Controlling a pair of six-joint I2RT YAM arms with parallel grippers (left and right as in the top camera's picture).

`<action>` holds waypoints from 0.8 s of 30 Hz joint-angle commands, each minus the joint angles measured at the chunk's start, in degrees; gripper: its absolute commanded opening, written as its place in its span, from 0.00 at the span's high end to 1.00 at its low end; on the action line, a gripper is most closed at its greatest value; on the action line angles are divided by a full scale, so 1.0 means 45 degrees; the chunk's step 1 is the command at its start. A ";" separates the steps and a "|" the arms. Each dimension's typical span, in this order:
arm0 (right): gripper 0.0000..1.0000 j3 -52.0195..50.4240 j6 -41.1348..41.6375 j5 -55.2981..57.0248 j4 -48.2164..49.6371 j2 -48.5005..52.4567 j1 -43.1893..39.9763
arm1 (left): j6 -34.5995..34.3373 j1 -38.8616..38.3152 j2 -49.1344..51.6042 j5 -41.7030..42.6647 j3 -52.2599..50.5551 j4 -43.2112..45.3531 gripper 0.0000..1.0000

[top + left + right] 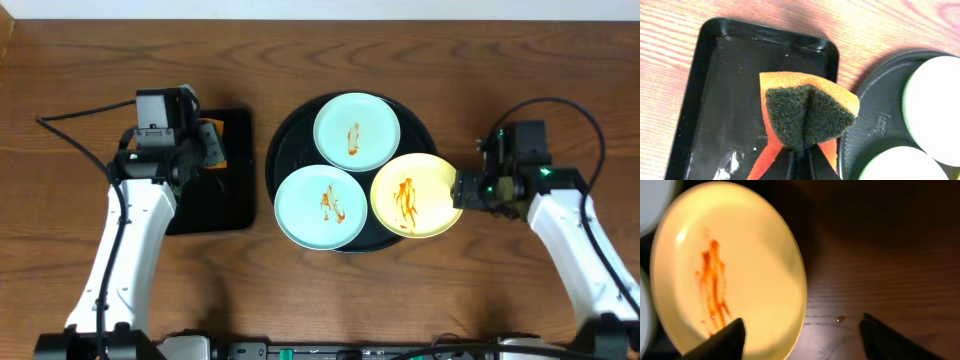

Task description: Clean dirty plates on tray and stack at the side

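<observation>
1. You are looking at three small plates lying on the round black tray (288,140) in the middle of the overhead view. The yellow plate (415,195) is sitting at the tray's right side, with its edge reaching out past the raised rim.
2. One mint plate (357,130) is lying at the tray's top and another mint plate (322,205) at its lower left. All three are carrying streaks of orange-red sauce, so none is looking clean yet.
3. Your right gripper (801,322) is hovering at the yellow plate's right edge. Its jaws are standing spread, one finger over the plate's face near the sauce and the other over the bare wooden table (520,70). It is pinching nothing.
4. Your left gripper (800,155) is pressing together on a sponge (807,112), orange with a dark scouring face, folding it into a wedge. It is hanging over a small rectangular black tray (715,100) at the left of the overhead view, well apart from the plates.
5. What could go wrong:
   - The rim is thin and sloped, so a shallow pinch could let the plate slip or tip.
   - The inner finger is sitting close to the smear and could pick up sauce, making the grip slick.
   - The yellow plate is lying right against both mint plates. Lifting it at an angle could nudge or drag them.
   - The sponge is being held by one folded edge, so hard scrubbing could twist it out of the jaws.
</observation>
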 commanded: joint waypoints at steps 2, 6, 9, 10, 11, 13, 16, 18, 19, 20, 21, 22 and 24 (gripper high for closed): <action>0.39 0.0238 -0.0063 -0.0102 0.0083 0.0806 -0.0063 | -0.0170 0.0039 -0.0277 0.0709 0.0272 -0.0005 0.92; 0.50 0.0238 -0.0063 -0.0126 0.0194 0.1282 -0.0063 | -0.0165 0.0039 -0.0277 0.0738 0.0272 -0.0112 0.93; 0.54 0.0233 -0.0068 -0.0121 0.0340 0.1433 -0.0063 | -0.0165 0.0039 -0.0277 0.0738 0.0272 -0.0223 0.92; 0.57 0.0233 -0.0063 -0.0126 0.0393 0.1467 -0.0063 | -0.0165 0.0039 -0.0277 0.0738 0.0267 -0.0277 0.92; 0.59 0.0233 -0.0063 -0.0126 0.0423 0.1481 -0.0063 | -0.0165 0.0039 -0.0277 0.0738 0.0267 -0.0316 0.92; 0.61 0.0233 -0.0063 -0.0126 0.0427 0.1491 -0.0053 | -0.0165 0.0039 -0.0277 0.0738 0.0262 -0.0384 0.92; 0.64 0.0214 -0.0063 -0.0121 0.0398 0.1491 -0.0053 | -0.0165 0.0039 -0.0277 0.0738 0.0257 -0.0418 0.92; 0.66 0.0155 -0.0063 -0.0121 0.0413 0.1491 -0.0053 | -0.0165 0.0039 -0.0277 0.0738 0.0257 -0.0423 0.92; 0.67 0.0131 -0.0058 -0.0121 0.0403 0.1491 -0.0053 | -0.0165 0.0039 -0.0277 0.0738 0.0257 -0.0427 0.92; 0.69 0.0112 -0.0058 -0.0126 0.0364 0.1491 -0.0053 | -0.0165 0.0039 -0.0277 0.0738 0.0257 -0.0442 0.92; 0.70 0.0083 -0.0058 -0.0126 0.0350 0.1496 -0.0053 | -0.0165 0.0039 -0.0277 0.0738 0.0257 -0.0466 0.92; 0.70 0.0049 -0.0058 -0.0121 0.0335 0.1496 -0.0053 | -0.0165 0.0039 -0.0277 0.0738 0.0257 -0.0481 0.92; 0.74 0.0000 -0.0058 -0.0121 0.0340 0.1501 -0.0053 | -0.0170 0.0039 -0.0277 0.0743 0.0257 -0.0510 0.92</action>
